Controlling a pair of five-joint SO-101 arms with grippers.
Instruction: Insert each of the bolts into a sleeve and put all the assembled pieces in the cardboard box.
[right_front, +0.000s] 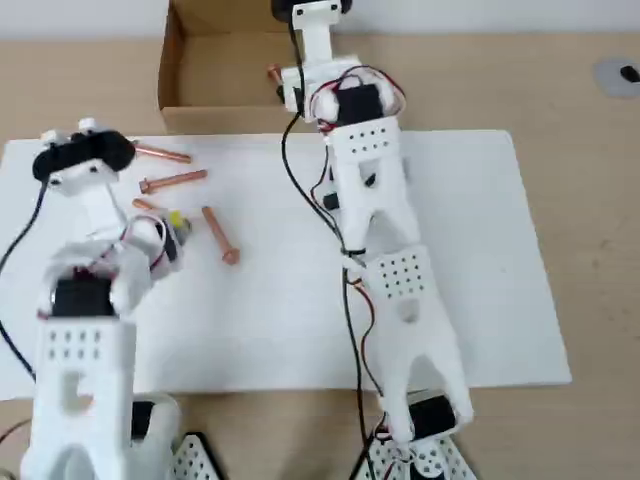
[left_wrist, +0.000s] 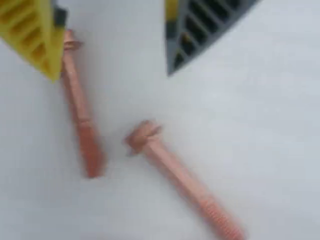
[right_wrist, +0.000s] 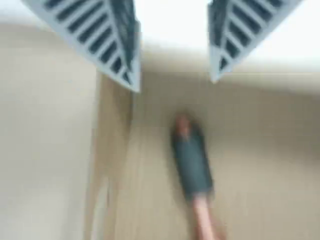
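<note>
**Two open grippers: one over loose bolts, one over the box**

The left gripper (left_wrist: 111, 75), its jaws spread wide and empty, hangs above bolts (left_wrist: 80, 120) lying loose at the 10 o'clock part of the white board (right_front: 300, 320). The right gripper (right_wrist: 174, 84), also wide and empty, hangs over the cardboard box (right_front: 170, 70), which sits at 11 o'clock beyond the board. Below it an assembled piece (right_wrist: 192, 170), a bolt in a dark sleeve, lies on the box floor.

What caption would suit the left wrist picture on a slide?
Open left gripper above a white board, where one copper-coloured metal bolt and a second bolt lie apart.
</note>
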